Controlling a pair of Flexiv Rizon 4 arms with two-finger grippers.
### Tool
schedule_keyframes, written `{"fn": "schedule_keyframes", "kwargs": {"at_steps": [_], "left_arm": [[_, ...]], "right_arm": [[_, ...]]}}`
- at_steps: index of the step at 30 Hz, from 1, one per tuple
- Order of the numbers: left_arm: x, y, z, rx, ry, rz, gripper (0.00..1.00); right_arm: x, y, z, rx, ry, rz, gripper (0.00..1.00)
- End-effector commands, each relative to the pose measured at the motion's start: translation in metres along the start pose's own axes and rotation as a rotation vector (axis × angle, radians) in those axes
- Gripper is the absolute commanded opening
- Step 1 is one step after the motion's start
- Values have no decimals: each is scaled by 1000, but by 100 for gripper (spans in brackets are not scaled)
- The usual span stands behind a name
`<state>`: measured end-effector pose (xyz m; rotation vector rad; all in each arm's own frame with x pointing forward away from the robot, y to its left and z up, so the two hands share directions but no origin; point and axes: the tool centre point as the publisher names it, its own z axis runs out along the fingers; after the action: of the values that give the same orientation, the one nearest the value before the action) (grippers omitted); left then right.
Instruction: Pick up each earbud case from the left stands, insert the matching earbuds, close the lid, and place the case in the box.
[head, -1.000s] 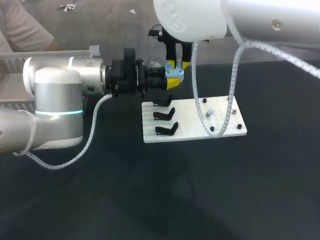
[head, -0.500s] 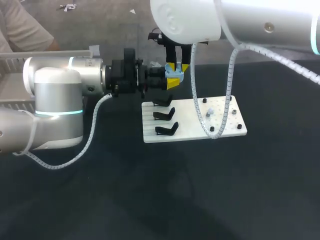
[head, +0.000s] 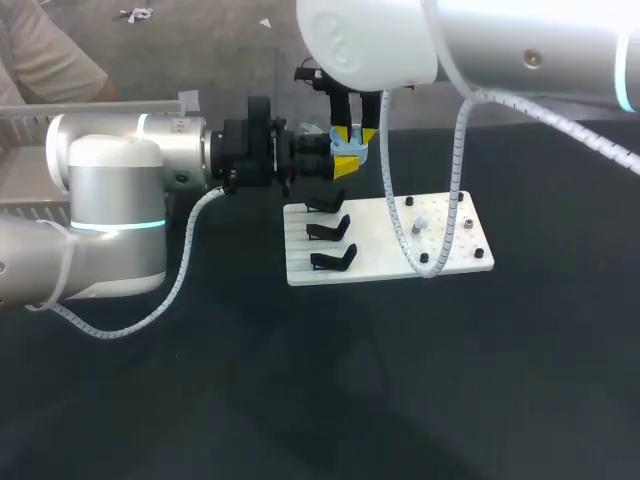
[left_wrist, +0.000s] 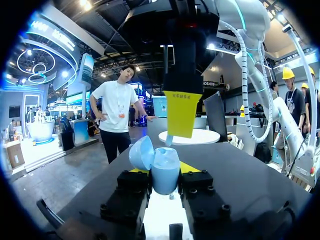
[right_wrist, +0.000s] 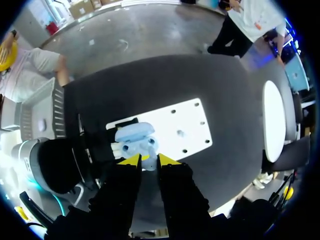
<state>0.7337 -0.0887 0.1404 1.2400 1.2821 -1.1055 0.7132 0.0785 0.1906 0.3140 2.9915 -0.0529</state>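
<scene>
The left pincer (left_wrist: 164, 171) is clenched on the open blue case (left_wrist: 165, 161), up in the air over the white board (head: 440, 240) on the bench (head: 300, 400). Just above it, the right pincer (right_wrist: 148, 160) pinches a tiny earbud (left_wrist: 169, 140).

Left arm (head: 110, 190): entered from the left edge, wrist level, pointing right.
Left gripper (head: 338, 166): upper centre, clamped on case (left_wrist: 164, 165) from both sides.
Right arm (head: 500, 50): entered from the upper right.
Right gripper (head: 357, 134): pointed straight down, just above left gripper.
</scene>
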Motion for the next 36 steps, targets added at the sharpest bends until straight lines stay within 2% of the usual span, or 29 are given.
{"fn": "schedule_keyframes", "kwargs": {"at_steps": [1, 36], "left_arm": [[1, -2, 0, -6, -5, 4, 0], [1, -2, 0, -6, -5, 4, 0]], "right_arm": [[-3, 2, 1, 5, 5, 1, 0], [-9, 1, 10, 24, 7, 9, 0]]}}
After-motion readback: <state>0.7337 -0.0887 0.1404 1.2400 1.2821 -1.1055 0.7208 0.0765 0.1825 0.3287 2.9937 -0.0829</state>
